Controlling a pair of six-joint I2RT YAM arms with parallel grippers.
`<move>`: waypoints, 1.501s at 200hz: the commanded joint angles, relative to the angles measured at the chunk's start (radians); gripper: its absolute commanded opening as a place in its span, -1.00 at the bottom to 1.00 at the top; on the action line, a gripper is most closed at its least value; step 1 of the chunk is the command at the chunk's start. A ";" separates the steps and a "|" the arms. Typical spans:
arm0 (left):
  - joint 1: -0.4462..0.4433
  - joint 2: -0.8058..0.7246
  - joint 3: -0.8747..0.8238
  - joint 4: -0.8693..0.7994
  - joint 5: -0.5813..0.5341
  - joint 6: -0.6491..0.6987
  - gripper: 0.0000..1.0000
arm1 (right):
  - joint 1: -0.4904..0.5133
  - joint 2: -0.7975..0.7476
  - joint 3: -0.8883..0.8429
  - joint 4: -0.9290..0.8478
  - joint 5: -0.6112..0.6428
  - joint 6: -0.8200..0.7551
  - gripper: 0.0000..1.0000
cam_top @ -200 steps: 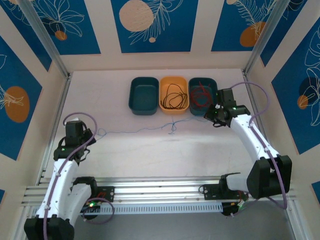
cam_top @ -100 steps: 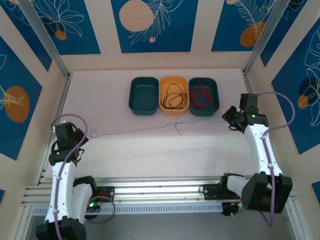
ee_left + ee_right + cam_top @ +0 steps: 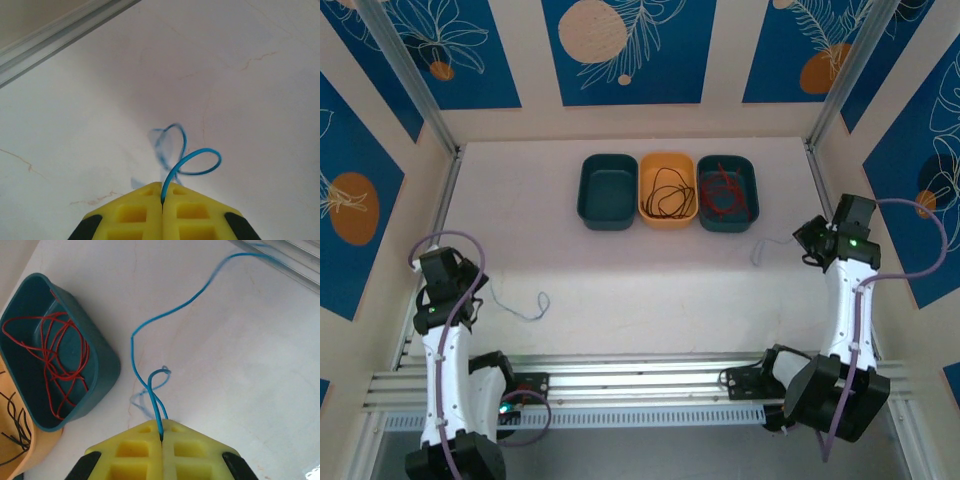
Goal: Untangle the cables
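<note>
My left gripper point(image 3: 162, 187) is shut on the end of a blue cable point(image 3: 200, 152) that curls in a small loop just above the table. In the top view this gripper point(image 3: 470, 300) sits at the far left, and its blue cable point(image 3: 525, 308) trails right. My right gripper point(image 3: 161, 426) is shut on a second blue cable point(image 3: 134, 347), which loops once and runs off across the table. From above, that gripper point(image 3: 807, 240) is at the far right with its cable point(image 3: 760, 250) beside it. The two blue cables lie well apart.
Three bins stand in a row at the back: an empty dark teal bin point(image 3: 608, 190), a yellow bin point(image 3: 651, 205) holding black cables point(image 3: 668, 192), and a teal bin point(image 3: 750, 205) holding red cables point(image 3: 725, 192). The teal bin point(image 3: 107, 360) lies left of my right gripper.
Both arms have swung outward toward the side walls. The taut blue line with a knot at its middle has come apart into two separate cables, one trailing from each gripper.
</note>
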 commanded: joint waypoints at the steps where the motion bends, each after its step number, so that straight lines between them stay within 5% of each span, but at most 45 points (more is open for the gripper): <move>1: 0.013 -0.002 0.003 0.041 0.093 0.004 -1.00 | 0.014 -0.022 0.008 -0.008 -0.093 -0.017 -1.00; 104: -0.026 -0.013 0.033 0.205 0.543 -0.050 -1.00 | 0.475 -0.010 0.236 0.083 -0.312 -0.165 -1.00; 207: -0.320 0.071 -0.018 0.355 0.471 -0.095 -1.00 | 0.790 0.168 0.522 0.102 -0.318 -0.307 -1.00; 300: -0.429 0.133 -0.033 0.443 0.439 -0.114 -1.00 | 0.886 0.488 0.745 0.151 -0.247 -0.330 -1.00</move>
